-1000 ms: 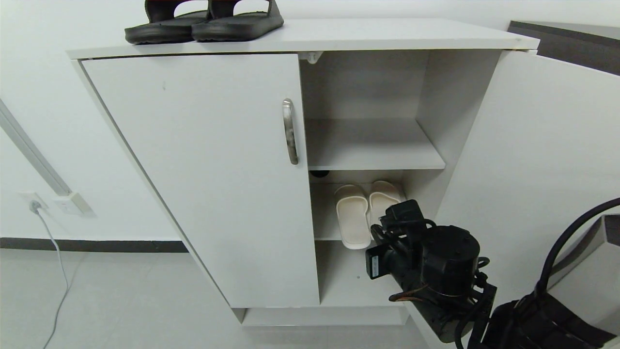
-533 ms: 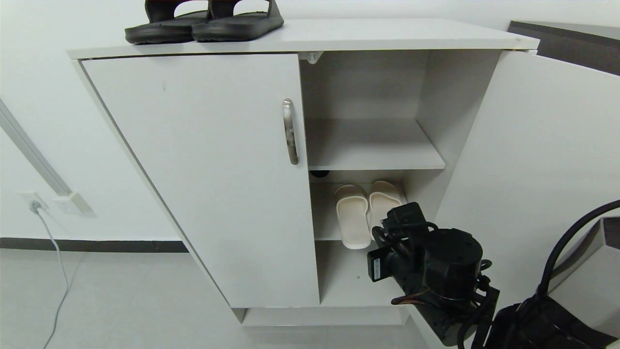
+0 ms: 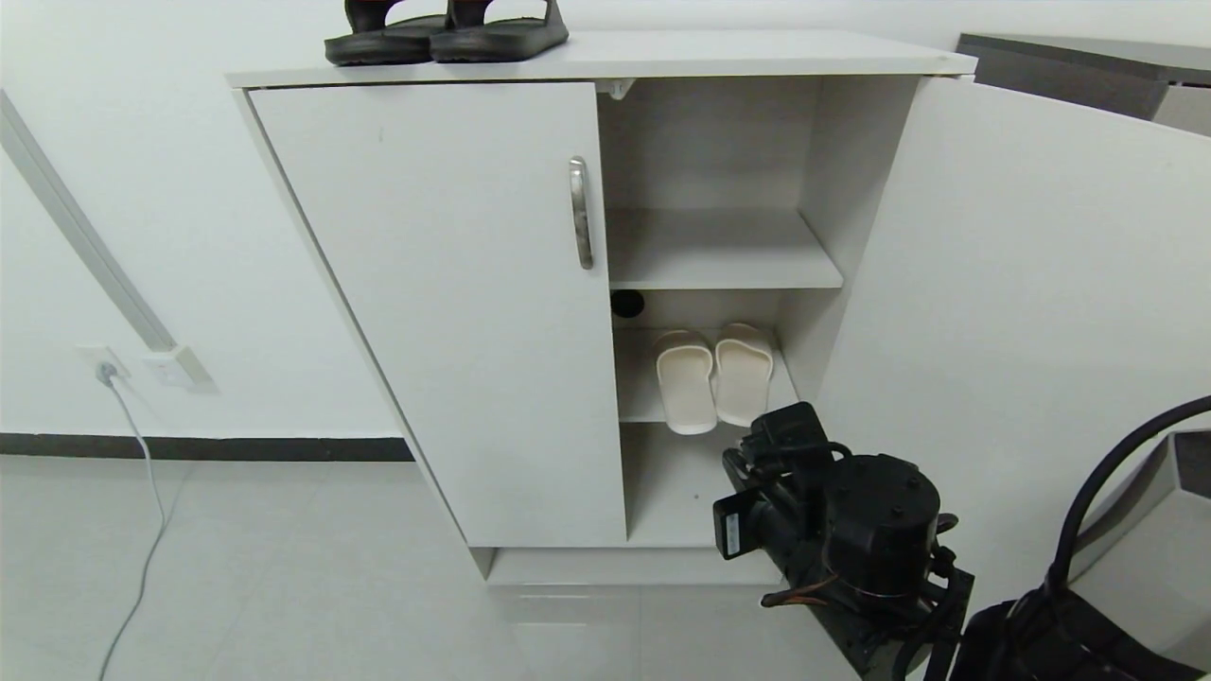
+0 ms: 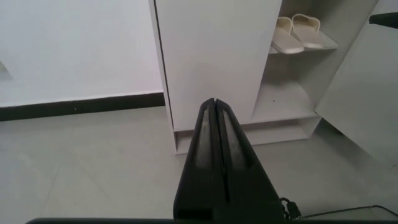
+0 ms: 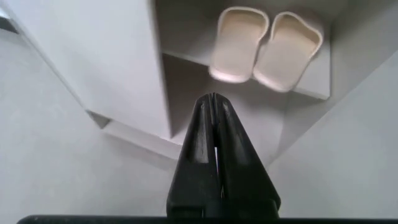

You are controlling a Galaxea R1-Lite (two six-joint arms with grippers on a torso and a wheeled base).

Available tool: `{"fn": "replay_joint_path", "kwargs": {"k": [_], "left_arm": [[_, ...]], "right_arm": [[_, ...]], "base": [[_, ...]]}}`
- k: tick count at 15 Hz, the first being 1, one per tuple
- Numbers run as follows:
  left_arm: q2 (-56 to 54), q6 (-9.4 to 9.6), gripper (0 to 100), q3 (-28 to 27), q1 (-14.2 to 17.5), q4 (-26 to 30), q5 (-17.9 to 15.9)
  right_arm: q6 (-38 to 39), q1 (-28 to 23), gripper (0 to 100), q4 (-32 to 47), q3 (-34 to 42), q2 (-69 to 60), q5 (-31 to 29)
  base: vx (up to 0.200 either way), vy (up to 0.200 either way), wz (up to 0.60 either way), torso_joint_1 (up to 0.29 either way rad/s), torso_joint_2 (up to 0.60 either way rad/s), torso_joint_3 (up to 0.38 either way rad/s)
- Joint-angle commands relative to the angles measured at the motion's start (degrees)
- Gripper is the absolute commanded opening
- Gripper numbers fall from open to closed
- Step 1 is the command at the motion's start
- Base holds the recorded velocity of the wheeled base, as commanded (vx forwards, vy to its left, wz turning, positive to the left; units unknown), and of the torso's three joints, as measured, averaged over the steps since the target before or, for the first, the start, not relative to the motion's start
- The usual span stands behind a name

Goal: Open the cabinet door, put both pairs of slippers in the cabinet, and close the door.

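Cabinet door [image 3: 1022,312] open | white slippers [image 3: 714,376] shelved | black slippers [image 3: 445,38], seemingly paired, atop | left gripper [image 4: 214,102], right gripper [image 5: 213,98] closed

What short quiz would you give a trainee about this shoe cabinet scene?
1. True or false: the pair of cream foam slippers lies on the middle shelf of the white wooden cabinet.
2. Where does the pair of black rubber slippers sit? A) on the cabinet's top B) on the floor C) on the upper shelf
3. Fill in: the right claw is ___ (open or shut).
Key: 1 true; 2 A; 3 shut.
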Motion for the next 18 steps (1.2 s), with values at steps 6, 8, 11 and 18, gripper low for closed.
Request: {"fn": "replay_joint_path", "kwargs": {"k": [6,8,11,18], "left_arm": [[0.07,-0.03,0,0.01,0.01,-0.01,0.03],[0.07,-0.03,0,0.01,0.01,-0.01,0.03],[0.07,0.06,0,0.01,0.01,-0.01,-0.06],[0.07,0.32,0,0.01,0.01,-0.01,-0.06]], "right_arm": [[-0.02,0.01,0,-0.58,0.61,0.21,0.04],[-0.11,0.01,0,-1.02,0.61,0.21,-0.05],[-0.11,0.01,0,-1.02,0.78,0.21,-0.05],[0.07,0.01,0,-1.02,0.96,0.21,0.04]], "base": [[0.0,0.0,0.0,0.0,0.0,0.0],[0.0,0.0,0.0,0.0,0.0,0.0],[0.0,0.0,0.0,0.006,0.0,0.067],[0.0,0.0,0.0,0.003,0.0,0.17]]}}
